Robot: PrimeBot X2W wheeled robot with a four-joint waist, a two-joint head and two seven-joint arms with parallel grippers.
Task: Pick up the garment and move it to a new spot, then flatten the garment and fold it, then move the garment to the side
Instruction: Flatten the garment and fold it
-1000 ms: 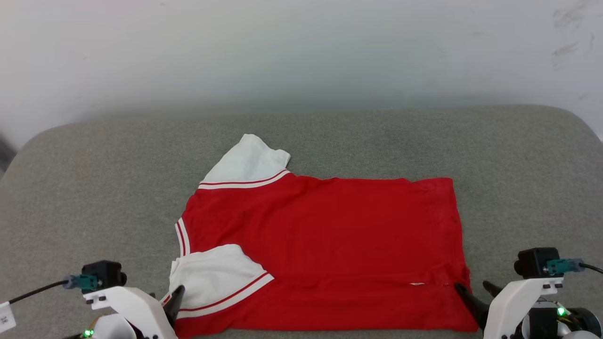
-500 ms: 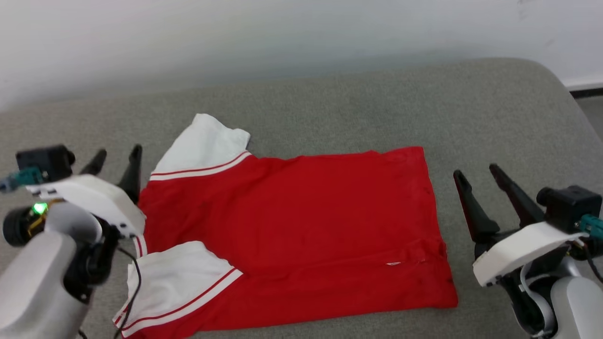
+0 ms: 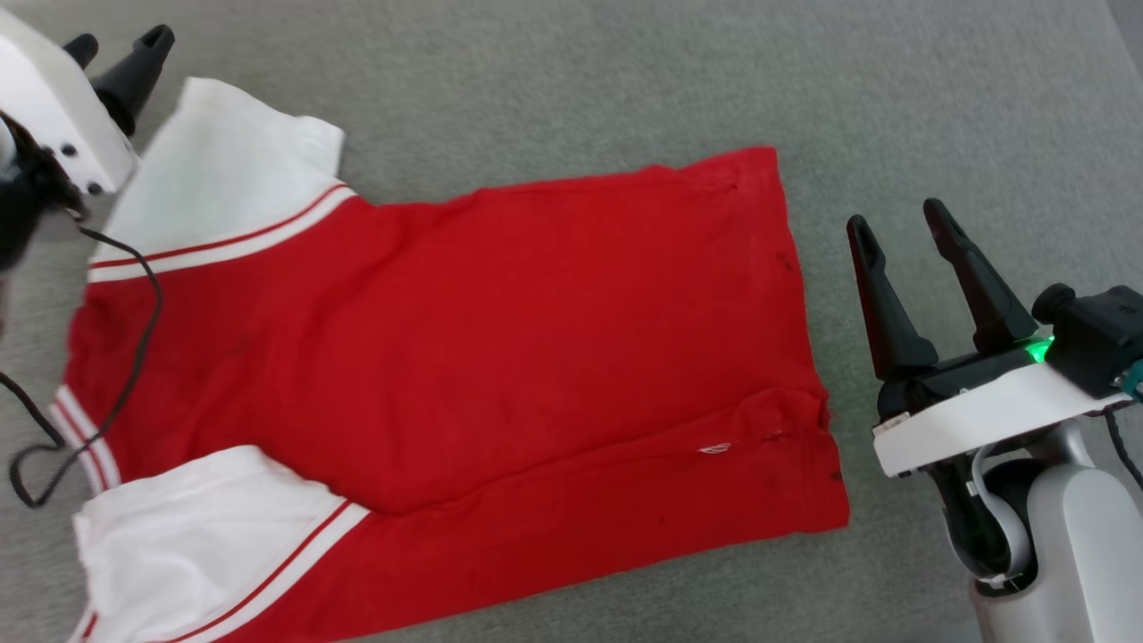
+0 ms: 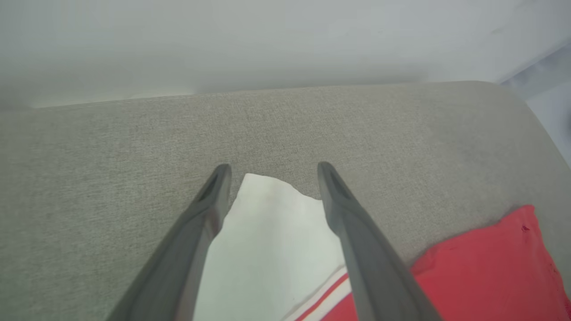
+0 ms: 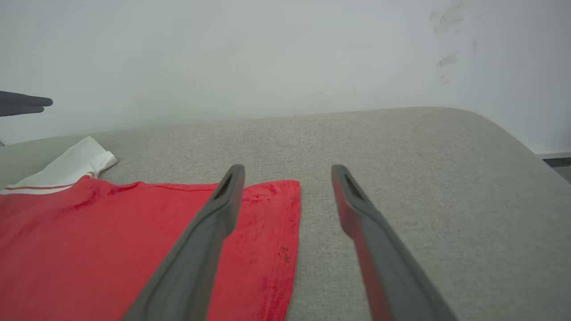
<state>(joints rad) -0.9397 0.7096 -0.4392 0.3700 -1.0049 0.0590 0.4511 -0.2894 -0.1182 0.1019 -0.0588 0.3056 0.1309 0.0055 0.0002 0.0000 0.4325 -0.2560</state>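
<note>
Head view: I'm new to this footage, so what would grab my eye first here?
The bright red garment with white sleeves, lying spread across the grey cushion. Then the two open grippers flanking it: the left gripper at the far white sleeve, the right gripper just off its hem edge.

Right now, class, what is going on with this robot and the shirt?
A two-armed robot is working on a red shirt spread on a grey cushion. The shirt's near long edge is folded over, with the near sleeve lying on top. The left gripper is open, its fingers either side of the tip of the far sleeve; contact is unclear. The right gripper is open beside the hem, holding nothing.
</note>
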